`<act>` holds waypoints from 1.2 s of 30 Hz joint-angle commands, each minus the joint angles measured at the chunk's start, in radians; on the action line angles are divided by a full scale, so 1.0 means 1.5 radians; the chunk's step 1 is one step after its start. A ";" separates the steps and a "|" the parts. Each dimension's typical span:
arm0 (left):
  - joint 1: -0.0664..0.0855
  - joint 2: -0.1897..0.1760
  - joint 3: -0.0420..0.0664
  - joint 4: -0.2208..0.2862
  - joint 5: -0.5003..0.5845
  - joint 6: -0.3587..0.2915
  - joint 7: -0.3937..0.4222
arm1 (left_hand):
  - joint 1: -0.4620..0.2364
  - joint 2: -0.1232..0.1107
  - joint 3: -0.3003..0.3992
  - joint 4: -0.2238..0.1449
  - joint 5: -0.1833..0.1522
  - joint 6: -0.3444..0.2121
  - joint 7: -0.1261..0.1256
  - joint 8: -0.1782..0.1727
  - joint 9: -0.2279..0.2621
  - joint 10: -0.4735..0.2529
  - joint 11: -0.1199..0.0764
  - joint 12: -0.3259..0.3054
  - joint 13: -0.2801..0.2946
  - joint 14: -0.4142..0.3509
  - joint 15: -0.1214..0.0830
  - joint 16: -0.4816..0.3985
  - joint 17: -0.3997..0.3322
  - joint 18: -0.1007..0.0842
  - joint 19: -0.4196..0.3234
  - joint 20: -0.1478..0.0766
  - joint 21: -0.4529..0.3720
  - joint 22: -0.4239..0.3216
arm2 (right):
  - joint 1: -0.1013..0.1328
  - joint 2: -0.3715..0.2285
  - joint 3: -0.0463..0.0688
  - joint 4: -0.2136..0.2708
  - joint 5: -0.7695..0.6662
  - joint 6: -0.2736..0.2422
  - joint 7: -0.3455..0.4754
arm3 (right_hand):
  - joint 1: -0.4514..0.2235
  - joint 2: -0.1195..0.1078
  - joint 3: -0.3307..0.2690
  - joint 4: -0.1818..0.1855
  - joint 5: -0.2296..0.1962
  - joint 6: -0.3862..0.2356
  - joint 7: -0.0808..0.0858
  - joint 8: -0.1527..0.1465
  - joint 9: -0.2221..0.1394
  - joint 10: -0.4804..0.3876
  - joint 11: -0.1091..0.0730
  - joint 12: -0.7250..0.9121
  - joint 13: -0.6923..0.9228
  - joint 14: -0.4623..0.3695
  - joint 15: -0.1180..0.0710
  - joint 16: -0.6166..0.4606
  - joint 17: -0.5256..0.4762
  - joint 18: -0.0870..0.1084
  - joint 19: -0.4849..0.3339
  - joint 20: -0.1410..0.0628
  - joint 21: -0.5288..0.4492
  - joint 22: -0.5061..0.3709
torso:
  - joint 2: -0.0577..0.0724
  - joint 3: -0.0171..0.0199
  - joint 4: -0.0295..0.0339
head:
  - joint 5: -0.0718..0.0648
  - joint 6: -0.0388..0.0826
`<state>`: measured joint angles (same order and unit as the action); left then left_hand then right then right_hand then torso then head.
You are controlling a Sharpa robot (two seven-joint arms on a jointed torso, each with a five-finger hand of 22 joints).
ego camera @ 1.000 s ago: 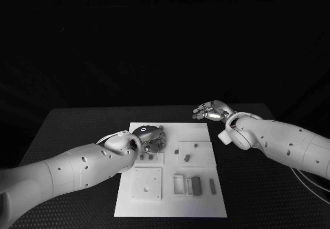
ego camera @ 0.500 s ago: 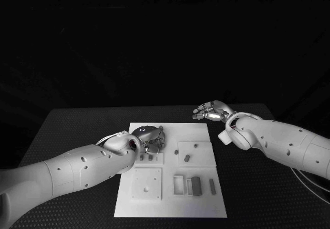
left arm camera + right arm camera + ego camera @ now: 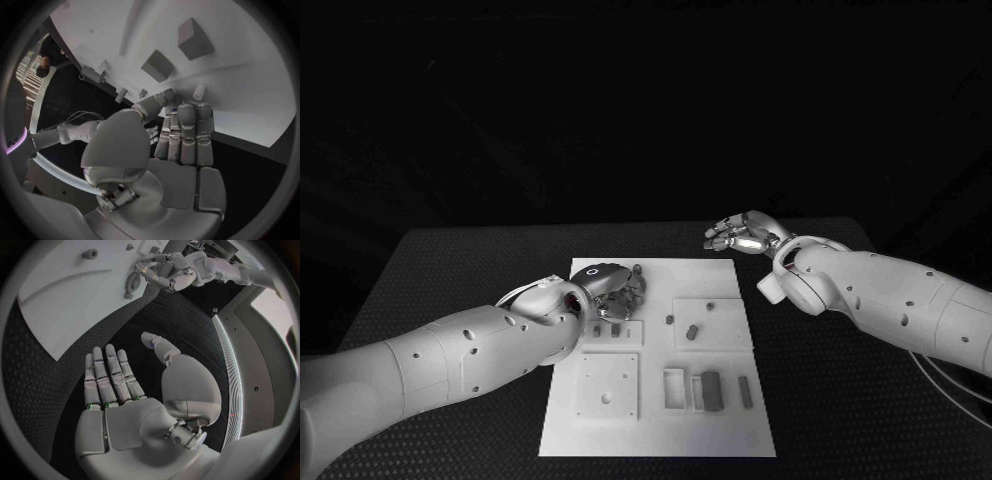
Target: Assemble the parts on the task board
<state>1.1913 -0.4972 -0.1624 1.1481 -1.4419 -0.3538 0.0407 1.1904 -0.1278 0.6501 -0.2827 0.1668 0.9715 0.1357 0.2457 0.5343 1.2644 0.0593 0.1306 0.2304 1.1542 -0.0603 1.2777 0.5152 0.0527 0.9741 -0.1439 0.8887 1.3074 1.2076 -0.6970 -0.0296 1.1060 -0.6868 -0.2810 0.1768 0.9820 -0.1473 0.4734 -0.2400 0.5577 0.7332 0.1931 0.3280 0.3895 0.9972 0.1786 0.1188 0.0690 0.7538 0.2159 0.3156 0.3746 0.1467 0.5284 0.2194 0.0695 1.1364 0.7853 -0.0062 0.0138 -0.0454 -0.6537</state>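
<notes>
White task board (image 3: 661,410) lies in the middle of my black table (image 3: 444,270), with small grey parts (image 3: 711,388) on it. My left hand (image 3: 615,288) is over the board's far left corner, fingers curled and close together, tips down by two little pegs (image 3: 199,92). I cannot tell if it holds anything. My right hand (image 3: 741,232) floats past the far right corner, fingers apart, holding nothing. Bare black table runs round every edge of the board.
</notes>
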 commanded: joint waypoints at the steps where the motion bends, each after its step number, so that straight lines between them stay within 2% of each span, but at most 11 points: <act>1: 0.001 -0.001 0.007 0.010 0.038 -0.025 0.018 | -0.013 -0.019 -0.012 0.004 -0.019 -0.014 0.006 -0.007 -0.003 -0.010 0.002 -0.006 -0.002 -0.001 0.007 -0.004 -0.002 0.025 0.003 -0.005 0.000 0.009 | 0.000 0.000 0.000 -0.001 -0.001 0.000 0.006 | -0.004 0.001 0.000 0.002 0.003 -0.005 0.004 0.005 -0.001 0.001 0.005 -0.003 0.000 -0.005 0.002 0.004 -0.001 -0.005 -0.005 -0.001 -0.002 0.001 | 0.000 0.0002 -0.0002 | -0.001 0.002; 4: 0.001 -0.004 0.014 0.021 0.045 -0.029 0.026 | -0.034 -0.035 -0.034 0.008 -0.029 -0.024 0.010 -0.010 -0.005 -0.019 0.006 -0.012 -0.004 -0.006 0.011 -0.007 -0.004 0.027 -0.001 -0.001 -0.003 0.009 | 0.000 0.000 0.000 -0.002 -0.001 0.000 0.006 | -0.004 0.000 0.000 0.002 0.003 -0.005 0.004 0.005 -0.001 0.001 0.005 -0.003 0.000 -0.005 0.002 0.004 -0.001 -0.005 -0.005 -0.001 -0.002 0.001 | 0.000 0.0002 -0.0001 | -0.002 0.003; 8: 0.002 -0.006 0.021 0.034 0.046 -0.031 0.029 | -0.047 -0.044 -0.052 0.008 -0.033 -0.028 0.011 -0.010 -0.005 -0.023 0.008 -0.016 -0.004 -0.009 0.013 -0.008 -0.005 0.030 -0.004 0.002 -0.005 0.009 | 0.000 0.000 0.000 -0.003 -0.001 0.000 0.006 | -0.004 0.000 0.000 0.001 0.003 -0.005 0.004 0.005 -0.001 0.001 0.005 -0.003 0.000 -0.005 0.002 0.004 -0.001 -0.005 -0.005 -0.001 -0.002 0.001 | 0.000 0.0004 0.0002 | -0.003 0.004; 12: 0.004 -0.005 0.025 0.048 0.042 -0.019 0.026 | -0.051 -0.049 -0.062 0.007 -0.033 -0.029 0.013 -0.010 -0.005 -0.024 0.009 -0.018 -0.004 -0.010 0.014 -0.008 -0.005 0.031 -0.006 0.003 -0.006 0.009 | 0.000 0.000 0.000 -0.003 -0.001 0.001 0.005 | -0.004 0.001 0.000 0.001 0.003 -0.005 0.004 0.005 -0.001 0.002 0.005 -0.003 0.000 -0.005 0.002 0.005 -0.001 -0.005 -0.005 -0.001 -0.002 0.001 | 0.000 0.0008 -0.0007 | -0.003 0.005; 18: 0.004 0.007 0.025 0.053 0.027 0.024 0.012 | -0.060 -0.055 -0.073 0.009 -0.035 -0.027 0.012 -0.007 -0.004 -0.024 0.010 -0.018 -0.003 -0.012 0.014 -0.007 -0.005 0.032 -0.008 0.004 -0.006 0.010 | 0.000 0.002 0.000 -0.004 -0.001 0.002 0.004 | -0.004 0.001 0.000 0.001 0.003 -0.005 0.004 0.005 -0.001 0.002 0.005 -0.003 0.000 -0.005 0.002 0.005 -0.001 -0.005 -0.005 -0.001 -0.002 0.001 | 0.001 0.0006 -0.0019 | -0.004 0.006; 21: 0.004 0.015 0.025 0.053 0.016 0.037 0.005 | -0.063 -0.053 -0.079 0.010 -0.037 -0.025 0.010 -0.005 -0.003 -0.023 0.009 -0.018 -0.003 -0.013 0.014 -0.006 -0.005 0.033 -0.009 0.004 -0.006 0.011 | 0.000 0.003 0.000 -0.004 -0.001 0.002 0.004 | -0.004 0.001 0.001 0.001 0.003 -0.005 0.004 0.005 -0.001 0.002 0.005 -0.003 0.000 -0.005 0.002 0.005 -0.001 -0.005 -0.005 -0.001 -0.002 0.001 | 0.001 0.0004 -0.0013 | -0.004 0.006; 27: 0.003 0.030 0.024 0.040 -0.002 0.043 -0.003 | -0.061 -0.047 -0.084 0.007 -0.036 -0.021 0.006 -0.001 -0.002 -0.020 0.008 -0.017 -0.002 -0.013 0.013 -0.004 -0.005 0.034 -0.010 0.004 -0.005 0.012 | 0.000 0.004 0.000 -0.003 -0.001 0.002 0.004 | -0.004 0.001 0.001 0.001 0.003 -0.005 0.004 0.005 -0.001 0.002 0.005 -0.003 0.000 -0.005 0.002 0.005 -0.001 -0.005 -0.005 -0.001 -0.002 0.001 | 0.001 0.0003 -0.0004 | -0.005 0.006; 36: 0.001 0.051 0.020 0.018 -0.013 0.055 -0.016 | -0.054 -0.039 -0.085 0.003 -0.034 -0.019 0.005 0.002 -0.002 -0.019 0.008 -0.018 -0.001 -0.012 0.012 -0.001 -0.004 0.035 -0.008 0.003 -0.004 0.012 | 0.000 0.006 0.000 -0.004 -0.001 0.001 0.004 | -0.004 0.001 0.001 0.001 0.003 -0.005 0.004 0.005 -0.001 0.002 0.005 -0.003 0.000 -0.005 0.002 0.005 -0.001 -0.005 -0.004 -0.001 -0.002 0.001 | 0.001 -0.0003 -0.0023 | -0.005 0.005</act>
<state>1.1937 -0.4262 -0.1328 1.1774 -1.4390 -0.3001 0.0315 1.1093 -0.1983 0.5261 -0.2775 0.1152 0.9379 0.1464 0.2440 0.5309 1.2310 0.0748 0.1075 0.2283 1.1366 -0.0425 1.2706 0.5088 0.0371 0.9629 -0.1373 0.8847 1.3073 1.2078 -0.6894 -0.0296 1.0998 -0.6868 -0.2815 0.1762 0.9820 -0.1473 0.4734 -0.2400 0.5577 0.7331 0.1931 0.3329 0.3887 0.9972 0.1786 0.1188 0.0690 0.7538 0.2159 0.3197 0.3748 0.1467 0.5284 0.2194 0.0695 1.1369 0.7868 -0.0059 0.0119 -0.0520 -0.6449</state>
